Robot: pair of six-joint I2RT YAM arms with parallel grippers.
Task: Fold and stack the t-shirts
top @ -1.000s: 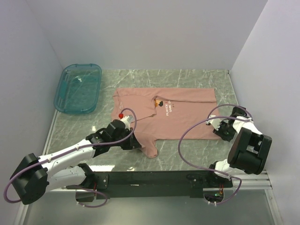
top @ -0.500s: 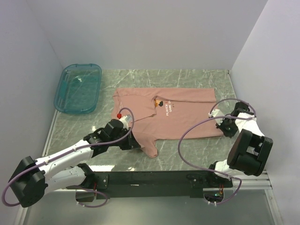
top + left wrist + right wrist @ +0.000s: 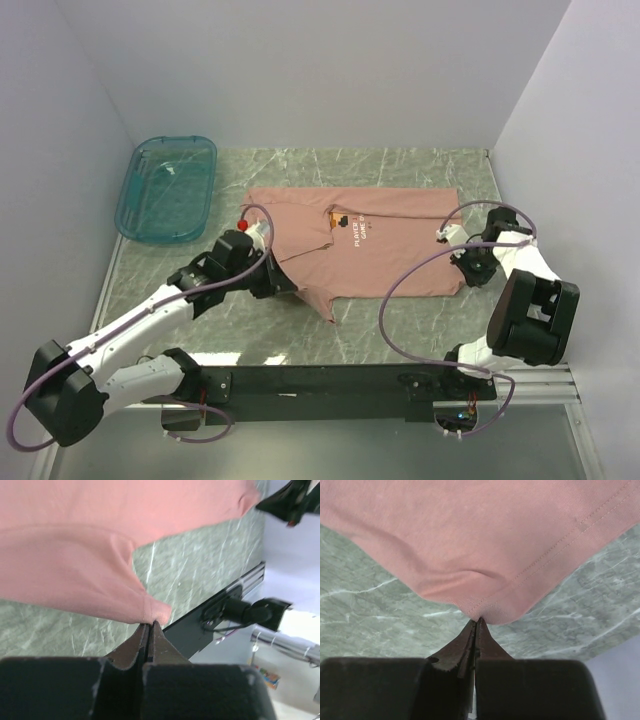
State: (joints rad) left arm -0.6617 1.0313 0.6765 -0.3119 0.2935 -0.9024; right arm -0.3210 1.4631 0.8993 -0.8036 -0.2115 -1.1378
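One dusty-pink t-shirt (image 3: 385, 235) lies on the green marble tabletop (image 3: 420, 165), from the middle toward the right edge. Its far side runs straight and parallel to the far edge. The chest print and white lettering face up, near the middle of the cloth.

Left gripper (image 3: 283, 288): positioned at the near left part of the garment, the arm reaching in from the near left corner of the tabletop. In the left wrist view the jaws are pressed together with no gap, and a rounded point of the t-shirt (image 3: 75, 555) meets the tips of the left gripper (image 3: 150, 625). From that point the cloth fans out away from the fingers, with bare marble showing beside it.

Right gripper (image 3: 463, 273): positioned at the near right corner of the garment, close to the right edge of the tabletop. In the right wrist view the jaws are likewise closed, and the stitched hem of the t-shirt (image 3: 470, 530) comes to a peak at the tips of the right gripper (image 3: 477, 622). The cloth appears pinched at both points, though how much fabric sits between the fingers cannot be seen.

A translucent teal bin (image 3: 150, 215) sits at the far left corner, well apart from the garment and both grippers.
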